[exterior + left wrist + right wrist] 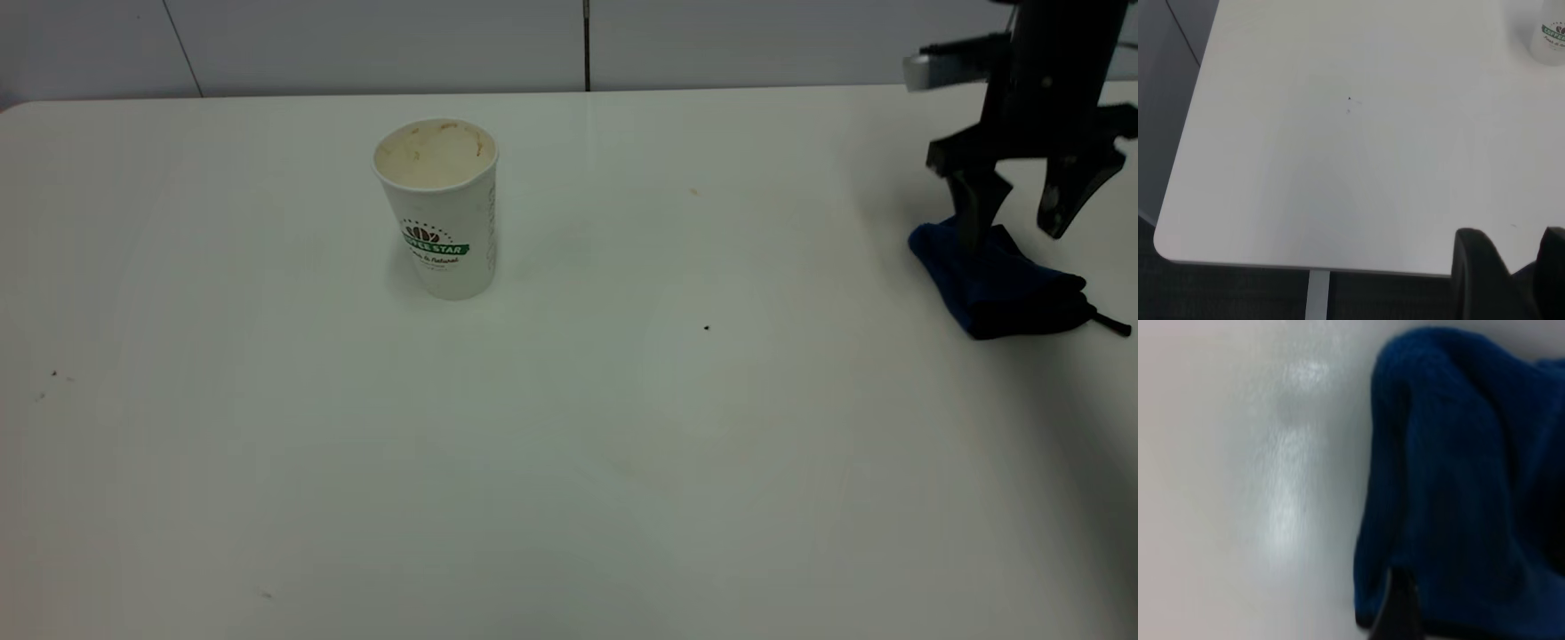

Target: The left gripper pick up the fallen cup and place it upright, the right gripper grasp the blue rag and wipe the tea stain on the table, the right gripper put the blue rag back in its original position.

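The white paper cup (pixel 436 209) with the green logo stands upright on the table (pixel 569 444), left of centre; its lower part also shows in the left wrist view (pixel 1550 37). The blue rag (pixel 996 280) lies bunched at the far right of the table. My right gripper (pixel 1022 213) hangs open just above the rag, its left finger (pixel 976 209) over the rag. The right wrist view shows the rag (pixel 1458 487) close under one fingertip (pixel 1398 607). My left gripper (pixel 1511 243) is out of the exterior view, open over the table's corner. No tea puddle shows.
A tiny black dot (pixel 707 328) and a faint brown speck (pixel 693 190) mark the tabletop. A few dark specks (pixel 53 374) lie near the left edge. The table's rounded corner and front edge (pixel 1238 257) show in the left wrist view.
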Action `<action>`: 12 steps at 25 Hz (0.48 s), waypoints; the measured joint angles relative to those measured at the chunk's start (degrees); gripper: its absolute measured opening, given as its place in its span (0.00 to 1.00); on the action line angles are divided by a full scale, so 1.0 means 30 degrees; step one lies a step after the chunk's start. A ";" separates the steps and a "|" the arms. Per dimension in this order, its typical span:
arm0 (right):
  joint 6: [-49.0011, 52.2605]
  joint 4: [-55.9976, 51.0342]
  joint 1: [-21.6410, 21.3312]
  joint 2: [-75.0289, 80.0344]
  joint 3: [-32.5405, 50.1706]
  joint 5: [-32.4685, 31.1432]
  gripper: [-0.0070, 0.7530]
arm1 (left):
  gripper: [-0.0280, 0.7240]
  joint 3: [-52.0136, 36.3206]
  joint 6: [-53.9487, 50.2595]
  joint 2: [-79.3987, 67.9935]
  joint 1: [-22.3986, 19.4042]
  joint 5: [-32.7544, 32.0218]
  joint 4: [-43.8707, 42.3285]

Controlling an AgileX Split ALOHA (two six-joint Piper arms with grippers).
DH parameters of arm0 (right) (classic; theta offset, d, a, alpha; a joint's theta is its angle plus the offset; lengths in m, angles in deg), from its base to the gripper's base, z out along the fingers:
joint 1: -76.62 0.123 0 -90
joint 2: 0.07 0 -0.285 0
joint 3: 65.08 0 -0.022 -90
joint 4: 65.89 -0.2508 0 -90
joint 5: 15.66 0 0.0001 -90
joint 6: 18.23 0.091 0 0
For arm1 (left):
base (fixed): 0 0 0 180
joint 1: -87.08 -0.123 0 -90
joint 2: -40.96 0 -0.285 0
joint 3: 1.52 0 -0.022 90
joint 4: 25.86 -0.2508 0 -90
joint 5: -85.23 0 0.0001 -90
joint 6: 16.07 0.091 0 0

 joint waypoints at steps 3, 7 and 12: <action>-0.0222 -0.0076 0.0000 -0.1684 -0.0417 -0.2078 0.95 | 0.36 0.0000 0.0000 0.0000 0.0000 0.0000 0.0000; -0.0160 -0.1400 0.0000 -0.4157 -0.0333 -0.2730 0.87 | 0.36 0.0000 0.0000 0.0000 0.0000 0.0000 0.0000; -0.0082 -0.2894 0.0794 -0.9054 0.2340 -0.2791 0.75 | 0.36 0.0000 0.0000 0.0000 0.0000 0.0000 0.0000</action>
